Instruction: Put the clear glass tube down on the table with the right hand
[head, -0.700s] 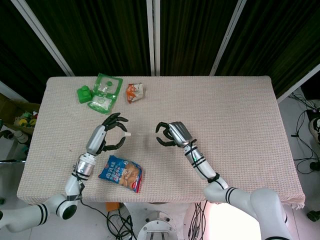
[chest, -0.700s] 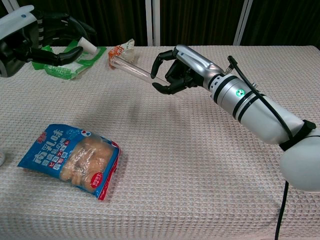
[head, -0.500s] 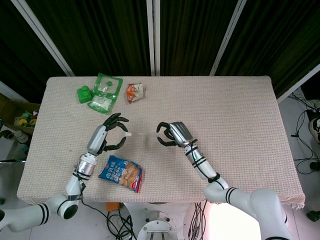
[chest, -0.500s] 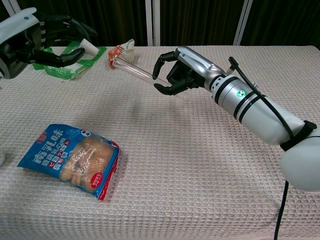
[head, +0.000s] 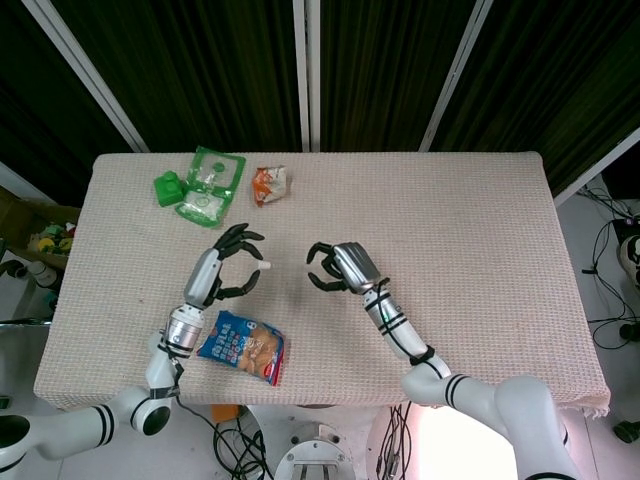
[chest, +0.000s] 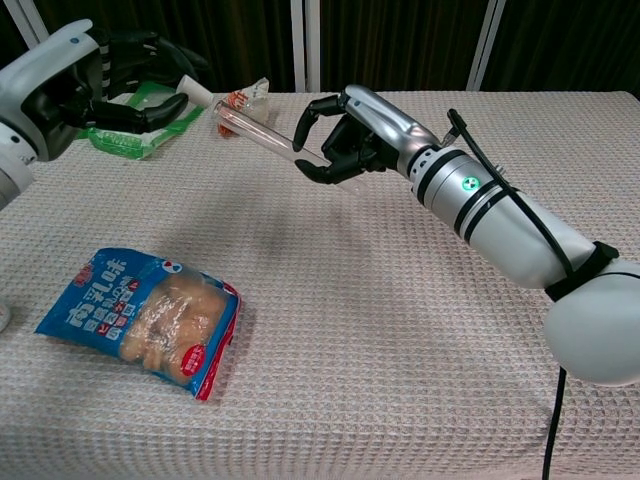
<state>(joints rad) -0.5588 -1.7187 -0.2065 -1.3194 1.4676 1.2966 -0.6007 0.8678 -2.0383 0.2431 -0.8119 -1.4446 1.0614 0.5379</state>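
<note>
My right hand (head: 335, 268) (chest: 345, 140) grips one end of the clear glass tube (chest: 262, 138), fingers curled around it above the table's middle. The tube slants up and left, clear of the cloth, its open end pointing toward my left hand (head: 225, 265) (chest: 100, 80). In the head view the tube (head: 290, 270) is only faintly visible between the two hands. My left hand pinches a small white cap (chest: 196, 91) (head: 265, 266) at its fingertips, a short gap from the tube's open end.
A blue snack bag (head: 242, 346) (chest: 140, 320) lies near the front left edge. Green packaging (head: 205, 185) and a small orange wrapper (head: 270, 184) lie at the back left. The woven tablecloth (head: 450, 220) covers the table.
My right hand has carried the tube slightly left and my left hand has shifted right with the cap, so the gap between them has narrowed.
</note>
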